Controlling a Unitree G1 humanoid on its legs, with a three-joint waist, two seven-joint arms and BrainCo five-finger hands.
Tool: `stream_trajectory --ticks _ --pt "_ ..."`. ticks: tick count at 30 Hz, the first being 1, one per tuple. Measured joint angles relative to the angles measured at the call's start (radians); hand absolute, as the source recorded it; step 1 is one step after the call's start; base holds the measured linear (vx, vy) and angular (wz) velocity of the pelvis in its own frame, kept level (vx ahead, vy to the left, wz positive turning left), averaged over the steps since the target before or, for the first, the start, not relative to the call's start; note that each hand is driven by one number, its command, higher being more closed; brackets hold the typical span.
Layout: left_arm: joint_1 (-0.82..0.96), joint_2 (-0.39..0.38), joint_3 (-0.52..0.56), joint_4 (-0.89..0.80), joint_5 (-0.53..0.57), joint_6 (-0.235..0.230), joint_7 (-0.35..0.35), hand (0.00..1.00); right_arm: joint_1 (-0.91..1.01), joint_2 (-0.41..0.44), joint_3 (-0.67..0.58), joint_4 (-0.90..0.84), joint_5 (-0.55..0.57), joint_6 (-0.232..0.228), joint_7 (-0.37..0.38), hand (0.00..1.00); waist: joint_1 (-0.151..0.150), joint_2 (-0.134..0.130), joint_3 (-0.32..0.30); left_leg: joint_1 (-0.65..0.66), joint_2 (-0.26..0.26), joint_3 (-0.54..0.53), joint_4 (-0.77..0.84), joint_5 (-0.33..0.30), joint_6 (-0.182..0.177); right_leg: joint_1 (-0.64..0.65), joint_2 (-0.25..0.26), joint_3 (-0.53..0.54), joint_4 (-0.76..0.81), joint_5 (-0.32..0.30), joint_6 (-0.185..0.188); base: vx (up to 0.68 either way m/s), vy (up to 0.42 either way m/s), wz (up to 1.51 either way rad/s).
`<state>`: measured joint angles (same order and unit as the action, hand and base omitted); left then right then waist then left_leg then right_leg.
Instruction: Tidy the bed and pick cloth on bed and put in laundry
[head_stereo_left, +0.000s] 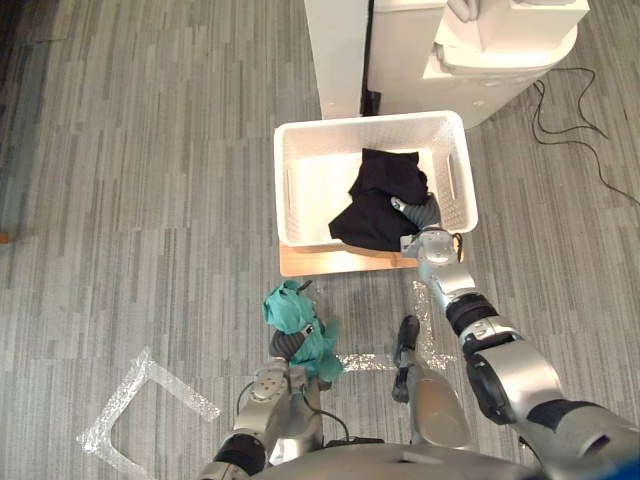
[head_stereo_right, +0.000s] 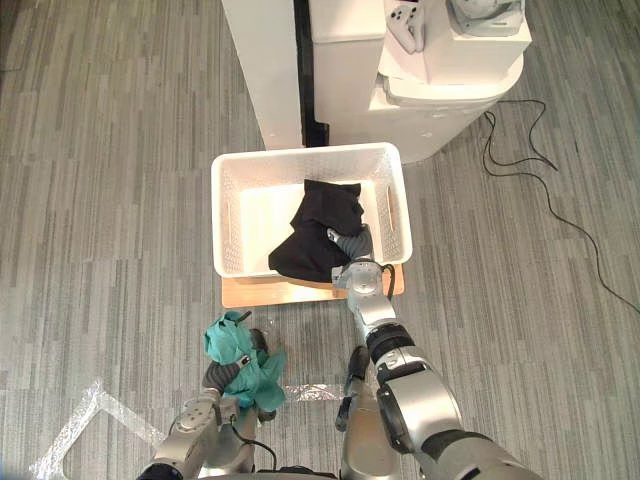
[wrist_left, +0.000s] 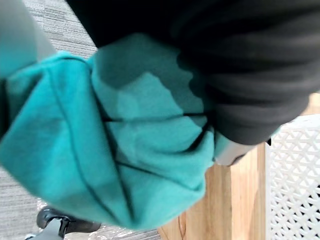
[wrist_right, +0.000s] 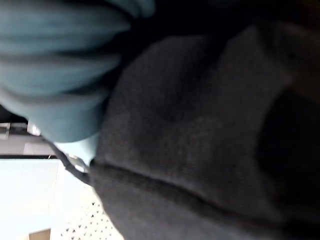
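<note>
A white lattice laundry basket stands on a wooden board on the floor ahead of me. A black cloth lies in its right half and drapes toward the near wall. My right hand reaches over the basket's near right corner, fingers curled into that black cloth. My left hand is held low in front of the board and is shut on a bunched teal cloth, which hangs above the floor. Up close, the teal cloth sits beside the board and the basket wall.
A white appliance and a tall white panel stand right behind the basket. A black cable trails over the floor to the right. Clear tape marks lie on the grey plank floor at the lower left.
</note>
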<state>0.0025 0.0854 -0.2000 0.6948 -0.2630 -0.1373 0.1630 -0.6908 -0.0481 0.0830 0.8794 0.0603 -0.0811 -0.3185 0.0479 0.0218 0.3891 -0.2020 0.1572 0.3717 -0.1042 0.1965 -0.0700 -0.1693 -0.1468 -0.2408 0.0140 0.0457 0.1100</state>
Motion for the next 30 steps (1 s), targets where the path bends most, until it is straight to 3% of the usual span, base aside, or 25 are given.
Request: stream_trajectory --ticks 6,13,17,25,30 --pt "-0.021 0.004 0.017 0.001 -0.001 0.009 0.019 1.00 0.173 0.011 0.017 -0.193 0.016 0.003 0.002 0.00 -0.005 -0.005 -0.005 0.051 0.002 0.006 0.000 -0.018 -0.008 0.048 0.001 0.003 -0.002 -0.015 0.000 0.07 -0.016 -0.02" --pt "-0.012 0.007 0.089 0.036 0.005 0.046 0.041 1.00 0.395 -0.002 -0.011 -0.392 0.002 0.020 0.007 0.00 -0.027 -0.049 -0.075 0.100 0.003 0.030 0.000 -0.037 -0.021 0.086 0.001 0.019 -0.007 -0.027 0.002 0.07 -0.016 -0.07" --pt "0.012 0.008 0.133 0.038 0.021 0.060 0.049 1.00 0.499 -0.016 -0.067 -0.501 -0.020 0.020 0.007 0.00 -0.035 -0.056 -0.104 0.124 0.003 0.033 -0.001 -0.047 -0.022 0.108 0.003 0.025 -0.013 -0.031 0.005 0.03 -0.006 -0.05" --pt "0.083 -0.009 0.240 0.033 0.021 0.081 0.083 1.00 0.777 0.000 -0.221 -0.548 -0.061 0.026 0.003 0.00 -0.041 -0.065 -0.168 0.124 -0.004 0.010 -0.001 -0.062 -0.019 0.124 -0.004 0.002 -0.012 -0.056 0.013 0.04 -0.003 0.10" --pt "0.131 -0.017 0.346 -0.153 0.019 0.089 0.086 1.00 0.851 -0.001 -0.386 -0.361 -0.113 0.045 0.001 0.00 -0.053 -0.084 -0.202 0.113 -0.016 -0.038 -0.001 -0.069 -0.020 0.145 -0.014 -0.053 -0.005 -0.083 0.017 0.08 -0.012 0.30"
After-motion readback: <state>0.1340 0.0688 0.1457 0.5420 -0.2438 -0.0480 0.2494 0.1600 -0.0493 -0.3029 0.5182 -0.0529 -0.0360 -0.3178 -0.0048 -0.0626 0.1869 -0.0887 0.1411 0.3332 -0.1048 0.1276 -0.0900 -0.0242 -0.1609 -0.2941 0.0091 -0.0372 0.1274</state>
